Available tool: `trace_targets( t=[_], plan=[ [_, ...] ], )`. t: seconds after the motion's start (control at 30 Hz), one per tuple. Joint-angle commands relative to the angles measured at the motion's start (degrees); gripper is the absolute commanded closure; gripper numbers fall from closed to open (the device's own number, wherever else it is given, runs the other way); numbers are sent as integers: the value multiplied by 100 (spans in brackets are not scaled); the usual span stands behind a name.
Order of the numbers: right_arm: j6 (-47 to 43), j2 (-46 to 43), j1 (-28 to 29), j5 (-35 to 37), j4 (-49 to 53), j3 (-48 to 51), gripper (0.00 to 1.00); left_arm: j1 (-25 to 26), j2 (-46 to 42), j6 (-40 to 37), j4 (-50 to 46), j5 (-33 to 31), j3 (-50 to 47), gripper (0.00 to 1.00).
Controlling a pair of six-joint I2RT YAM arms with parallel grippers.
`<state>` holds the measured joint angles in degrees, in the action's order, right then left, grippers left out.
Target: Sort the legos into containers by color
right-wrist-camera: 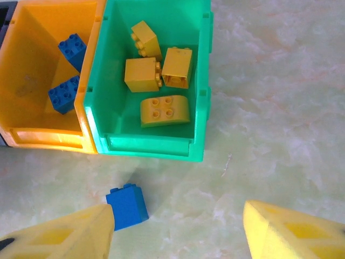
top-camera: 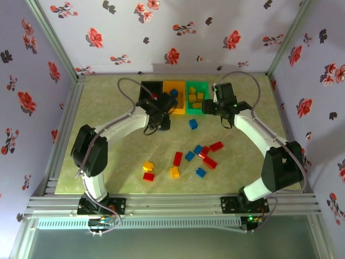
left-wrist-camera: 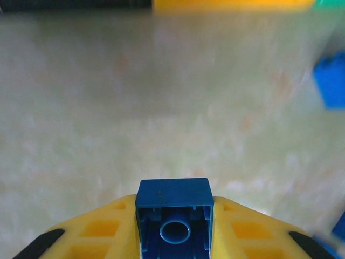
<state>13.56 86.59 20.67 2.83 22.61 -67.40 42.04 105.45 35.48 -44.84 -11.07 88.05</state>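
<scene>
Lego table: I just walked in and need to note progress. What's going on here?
Two arms are sorting bricks by color. The left gripper is shut on a blue brick. The right gripper hangs open before the green bin, beside a second blue brick. The green bin holds yellow bricks, the orange bin blue pieces. Loose bricks lie on the table.

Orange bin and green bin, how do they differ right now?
The orange bin holds blue bricks, two of them showing, while the green bin holds four yellow bricks. The orange bin stands on the left, and the green bin on its right, at the end of the row. Both are open-topped, rectangular and alike in size, and they sit side by side.
</scene>
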Motion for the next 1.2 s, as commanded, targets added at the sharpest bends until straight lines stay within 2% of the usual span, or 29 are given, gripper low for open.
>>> trace_targets(
  t=[0.0,0.33,0.47,0.73,0.97,1.17],
  plan=[
    [-3,-109,145,101,103,180,35,-307,487,-684,175,-340,786,69],
    [214,188,859,245,-22,419,35,-779,2463,-1518,253,-279,3896,69],
    [351,295,1007,254,-139,558,35,-854,2944,-1773,403,-201,4539,69],
    [410,422,1123,284,-155,642,35,-968,3166,-1844,736,-176,4620,67],
    [399,601,1133,301,-129,596,35,-994,3069,-1922,936,25,4390,38],
    [380,732,1139,312,-132,552,36,-990,2364,-1846,1369,108,3521,35]
  ],
)
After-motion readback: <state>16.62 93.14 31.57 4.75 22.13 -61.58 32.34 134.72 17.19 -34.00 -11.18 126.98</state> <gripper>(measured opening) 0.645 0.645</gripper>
